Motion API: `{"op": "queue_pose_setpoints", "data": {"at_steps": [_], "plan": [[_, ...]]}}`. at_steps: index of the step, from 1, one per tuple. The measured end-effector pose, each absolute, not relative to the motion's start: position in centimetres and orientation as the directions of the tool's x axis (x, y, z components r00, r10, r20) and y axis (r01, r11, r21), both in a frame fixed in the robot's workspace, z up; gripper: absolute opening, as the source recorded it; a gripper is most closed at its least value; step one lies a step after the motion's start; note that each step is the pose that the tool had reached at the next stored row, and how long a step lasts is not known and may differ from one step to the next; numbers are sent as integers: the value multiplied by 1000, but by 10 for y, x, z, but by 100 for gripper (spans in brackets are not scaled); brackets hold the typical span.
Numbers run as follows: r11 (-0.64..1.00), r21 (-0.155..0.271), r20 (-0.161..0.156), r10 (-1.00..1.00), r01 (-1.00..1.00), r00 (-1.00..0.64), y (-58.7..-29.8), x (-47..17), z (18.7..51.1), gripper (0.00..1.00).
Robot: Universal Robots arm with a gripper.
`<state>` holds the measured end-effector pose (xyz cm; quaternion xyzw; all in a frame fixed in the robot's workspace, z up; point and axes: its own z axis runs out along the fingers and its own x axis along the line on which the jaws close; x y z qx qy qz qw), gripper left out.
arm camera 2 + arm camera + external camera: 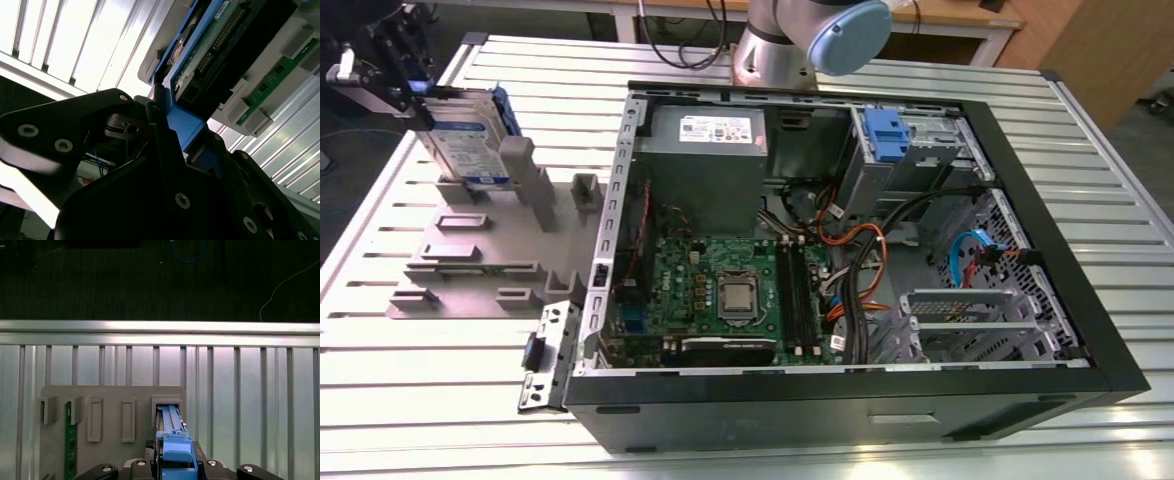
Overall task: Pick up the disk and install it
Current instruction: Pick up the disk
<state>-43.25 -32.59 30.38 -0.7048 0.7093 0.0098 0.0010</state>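
- The disk (460, 140) stands upright at a slot of the grey fixture (480, 262) on the tabletop (400, 400), at the exterior view's left, outside the open computer case (854, 395).
- In the second wrist view we see the gripper (172, 122) with its fingers (161, 135) pinching the disk's blue-railed edge.
- The slot wall hides the disk's lower end, so we cannot tell whether it is seated.
- In the exterior view the gripper is dark and hard to make out.

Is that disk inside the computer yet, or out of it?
Out. The disk stands upright in a slot of the grey holder beside the open computer, with the gripper closed on its top end.
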Motion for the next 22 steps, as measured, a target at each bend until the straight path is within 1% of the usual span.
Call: {"op": "queue_pose_setpoints", "data": {"at_steps": [22], "plan": [[6, 13, -15, -1000, -1000, -6, -326, -433, 314, 37]]}}
